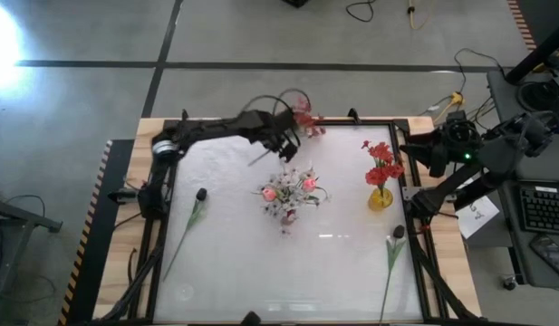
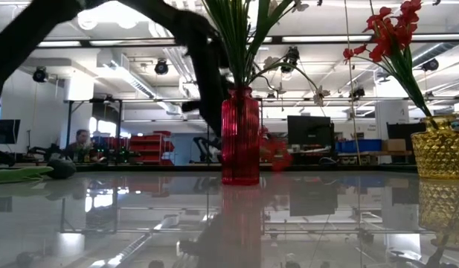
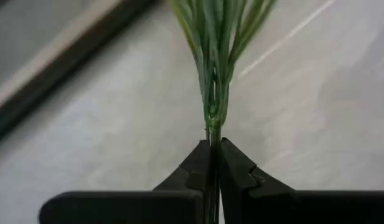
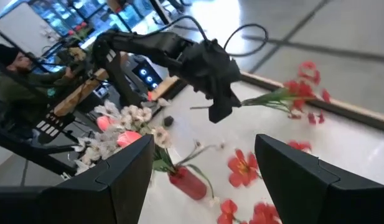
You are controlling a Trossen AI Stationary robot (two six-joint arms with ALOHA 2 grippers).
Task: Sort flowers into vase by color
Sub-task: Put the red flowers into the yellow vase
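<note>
The left pincer (image 3: 215, 163) is clamped on the thin green stalk of a red spray (image 1: 306, 120), just below where the stalk fans into leaves; it hangs beyond the red vase (image 1: 288, 201), toward the far edge of the surface (image 1: 225, 244). A spray like this looks feather-light and floppy, top-heavy at the blossoms, so low on the stalk is probably the sensible place to take hold; the wire should bend rather than break. More red blooms stand in the yellow vase (image 1: 380, 198), to the red vase's right, while pink and white blossoms fill the red vase itself. The right pincer (image 4: 204, 165) waits with its fingers apart past the yellow vase. The surface is glossy white and mirror-like. Beyond it lies a bright workshop, with a person (image 2: 82, 140) seated at a bench.
</note>
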